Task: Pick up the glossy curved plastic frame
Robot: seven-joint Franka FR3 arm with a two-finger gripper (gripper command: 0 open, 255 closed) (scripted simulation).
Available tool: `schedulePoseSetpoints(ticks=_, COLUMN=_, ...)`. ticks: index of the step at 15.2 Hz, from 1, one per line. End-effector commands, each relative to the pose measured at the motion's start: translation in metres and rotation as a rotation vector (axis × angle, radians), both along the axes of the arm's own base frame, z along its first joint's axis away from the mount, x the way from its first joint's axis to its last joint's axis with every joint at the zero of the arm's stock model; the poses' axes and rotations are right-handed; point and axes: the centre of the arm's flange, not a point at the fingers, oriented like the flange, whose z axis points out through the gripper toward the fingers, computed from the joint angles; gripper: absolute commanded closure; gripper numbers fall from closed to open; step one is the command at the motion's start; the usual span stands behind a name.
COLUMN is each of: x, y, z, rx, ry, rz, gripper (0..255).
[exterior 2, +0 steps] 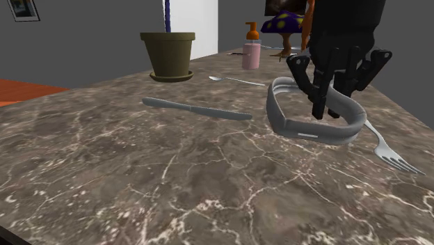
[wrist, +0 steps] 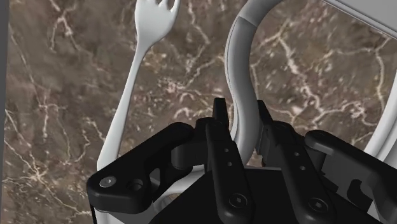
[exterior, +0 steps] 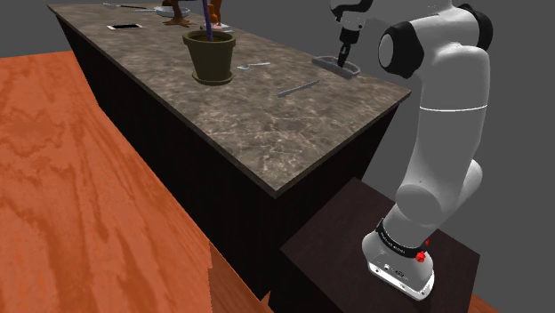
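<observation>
Grey glossy curved plastic frame (wrist: 238, 63), rim between open black gripper (wrist: 242, 109) jaws; close, then lift straight up, clear of white fork (wrist: 130, 83) alongside.

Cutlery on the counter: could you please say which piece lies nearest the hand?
The fork, beside the frame at the hand; knife and spoon lie farther off, toward the pot.

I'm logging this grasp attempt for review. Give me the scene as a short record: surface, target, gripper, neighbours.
surface: brown marbled counter
target: grey curved frame, lying flat on the counter
gripper: black gripper, down over the frame's band
nearest neighbour: fork, close beside the frame; contact unclear
other items: knife, spoon, plant pot, pink pump bottle, all farther off on the counter
</observation>
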Motion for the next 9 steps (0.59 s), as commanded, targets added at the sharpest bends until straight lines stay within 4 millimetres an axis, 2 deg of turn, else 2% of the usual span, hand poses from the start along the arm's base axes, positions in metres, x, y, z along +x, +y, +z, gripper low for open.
schedulePoseSetpoints(ticks=1, x=0.001, y=0.001, z=0.010, rx=0.000, ry=0.000, rz=0.000, gripper=255)
schedulePoseSetpoints(ticks=7, x=0.001, y=0.001, z=0.042, rx=0.000, ry=0.000, rz=0.000, gripper=255)
schedulePoseSetpoints(ticks=9, x=0.001, y=0.001, z=0.043, rx=0.000, ry=0.000, rz=0.000, gripper=255)
